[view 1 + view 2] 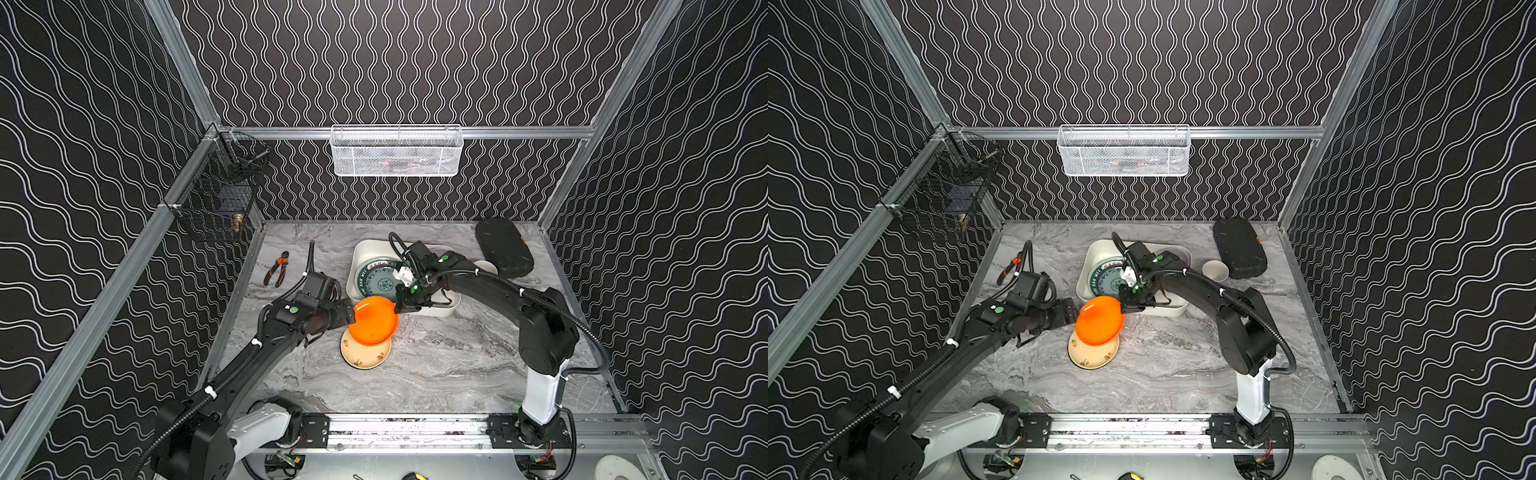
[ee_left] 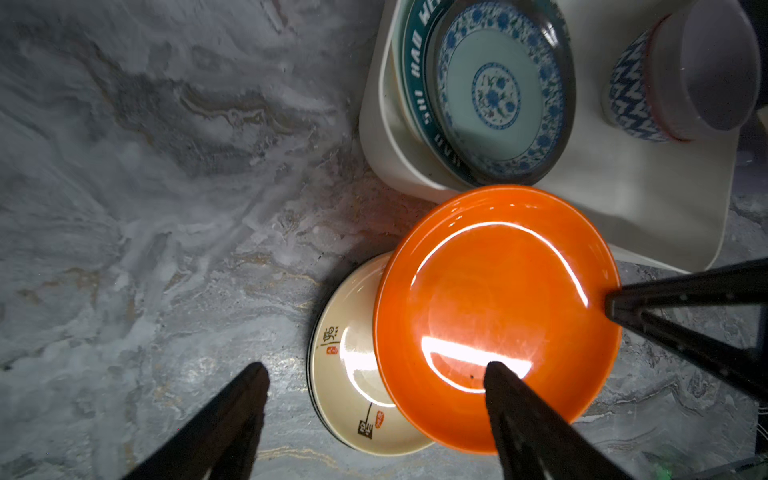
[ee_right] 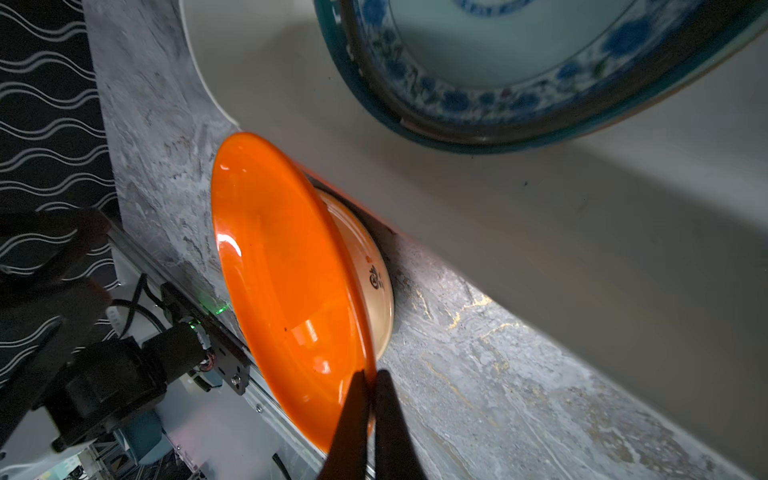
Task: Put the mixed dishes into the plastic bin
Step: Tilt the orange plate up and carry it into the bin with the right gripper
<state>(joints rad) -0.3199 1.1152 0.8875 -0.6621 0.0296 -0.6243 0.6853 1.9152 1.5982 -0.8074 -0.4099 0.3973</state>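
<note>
My right fingers (image 3: 353,415) pinch the rim of the glossy round orange plate (image 3: 282,270). My left fingers (image 2: 232,415) stand wide, one tip near it.

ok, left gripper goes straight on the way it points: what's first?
Left gripper: likely the glossy round orange plate, which the right gripper pinches by its rim; depth unclear.
</note>
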